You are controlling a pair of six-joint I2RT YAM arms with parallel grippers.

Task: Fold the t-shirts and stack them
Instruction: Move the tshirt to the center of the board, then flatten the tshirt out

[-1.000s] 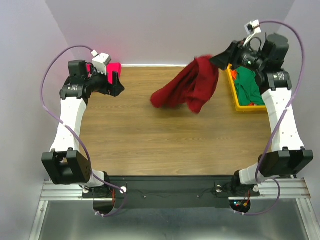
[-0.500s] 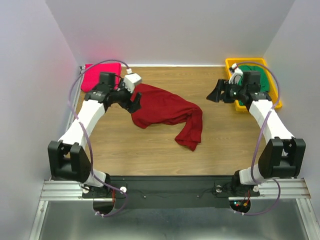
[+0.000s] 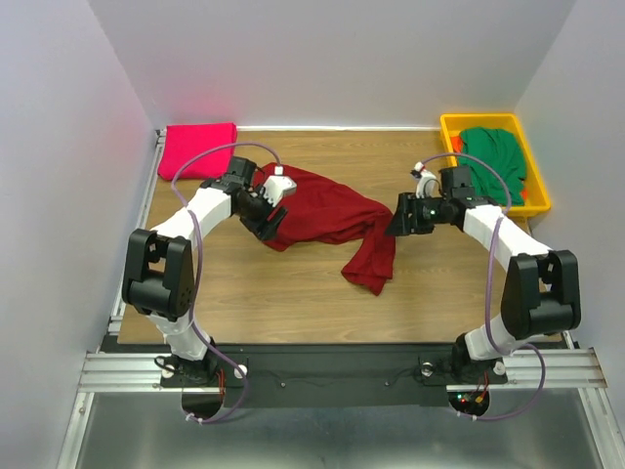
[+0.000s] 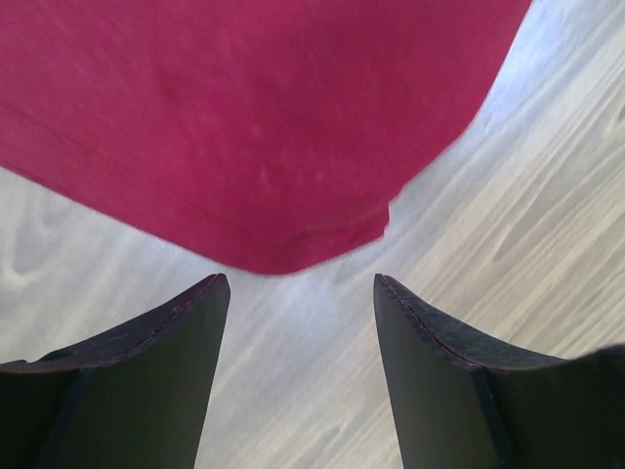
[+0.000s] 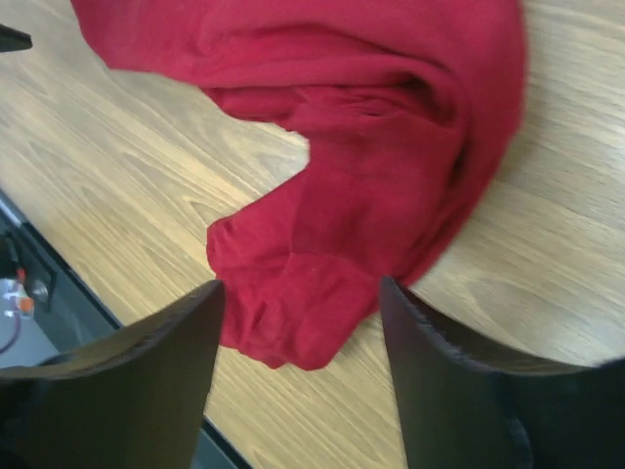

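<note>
The left end effector [image 4: 298, 283] and right end effector [image 5: 298, 288] hung open and empty, flanking the crumpled maroon cloth t-shirt [image 3: 322, 210], where pinching doubled layers could bunch it.

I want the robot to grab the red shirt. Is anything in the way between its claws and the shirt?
No, nothing visible is in the way. The left gripper hangs open right at the edge of the dark red shirt, with only bare table between. The right gripper is open just above the shirt's bunched right end.
</note>
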